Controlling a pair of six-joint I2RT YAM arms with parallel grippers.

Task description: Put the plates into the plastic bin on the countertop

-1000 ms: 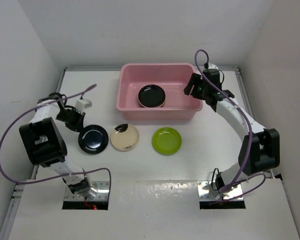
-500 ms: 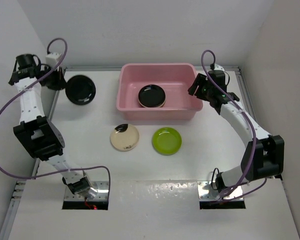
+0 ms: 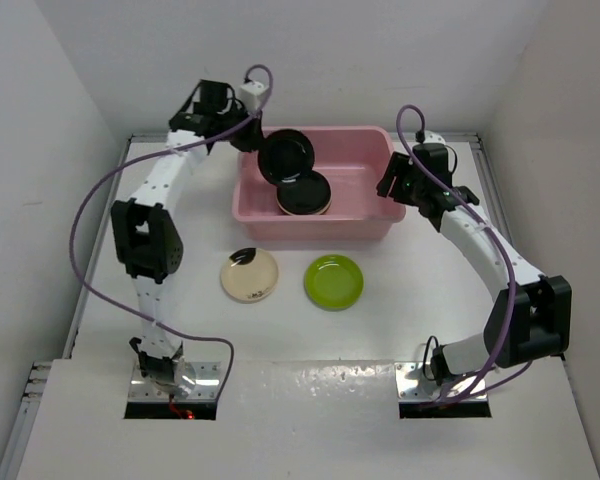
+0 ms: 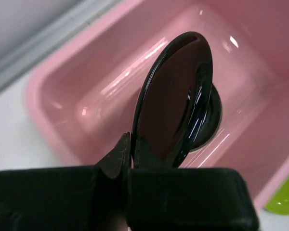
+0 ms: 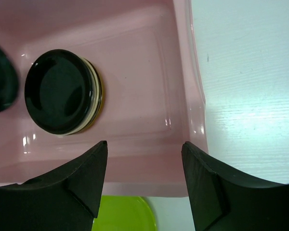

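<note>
My left gripper (image 3: 250, 137) is shut on the rim of a glossy black plate (image 3: 284, 155), held tilted above the left part of the pink plastic bin (image 3: 365, 230). In the left wrist view the plate (image 4: 176, 96) stands on edge between the jaws over the bin (image 4: 67, 115). A stack of plates topped by a black one (image 3: 303, 192) lies inside the bin. A cream plate with a dark mark (image 3: 249, 273) and a lime green plate (image 3: 333, 281) lie on the white countertop (image 3: 430, 300) in front of the bin. My right gripper (image 3: 388, 178) is open and empty over the bin's right end.
The right wrist view shows the stack (image 5: 62, 91), the bin's right wall (image 5: 188, 86), and the green plate's edge (image 5: 125, 214). White walls enclose the countertop on three sides. Purple cables loop from both arms.
My left arm has lifted the black plate from the countertop's left side, swung it up and rightward, and now holds it over the bin. The right gripper has barely moved.
</note>
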